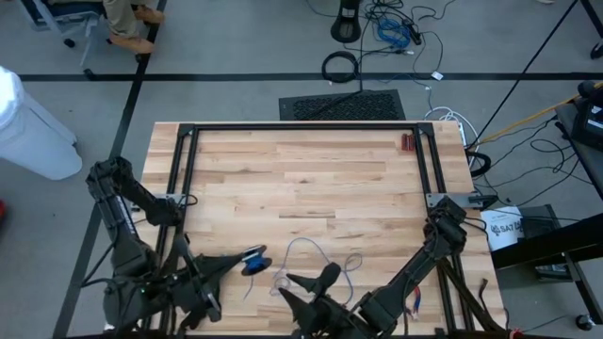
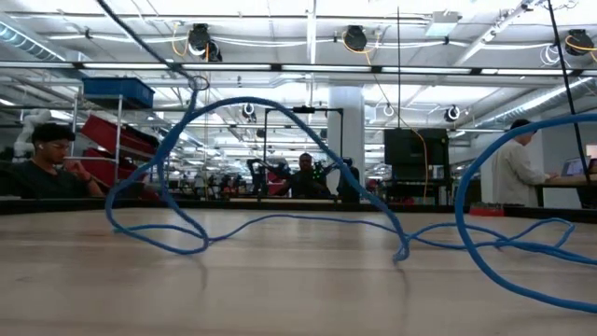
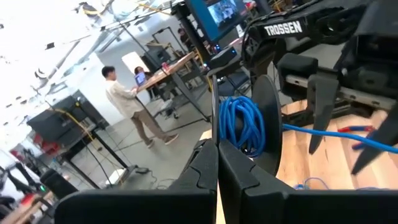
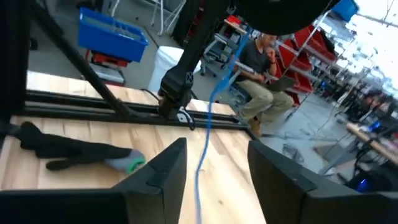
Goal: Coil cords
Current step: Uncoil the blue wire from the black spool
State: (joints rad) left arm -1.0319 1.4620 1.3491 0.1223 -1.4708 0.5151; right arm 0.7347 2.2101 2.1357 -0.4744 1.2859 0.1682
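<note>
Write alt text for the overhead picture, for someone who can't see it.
Two dark robot arms reach onto a wooden table. The left pincer holds a blue coiled cord; its loose end loops toward the open right pincer.

Cord [image 1: 311, 256] on table [image 1: 301, 179], btwn both grippers.

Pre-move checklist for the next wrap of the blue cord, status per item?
1. Left hand shut on the spool: ok, spool sits upright at its fingertips.
2. Wound turns of the blue cord seated on the spool: ok.
3. Right hand open: ok, cord hangs between its fingers, not pinched.
4. Loose cord on the table: not ok, it lies in open loops and arches off the wood.
5. Cord free of knots: cannot tell.
6. Hands apart: ok in the high view, though close.
</note>
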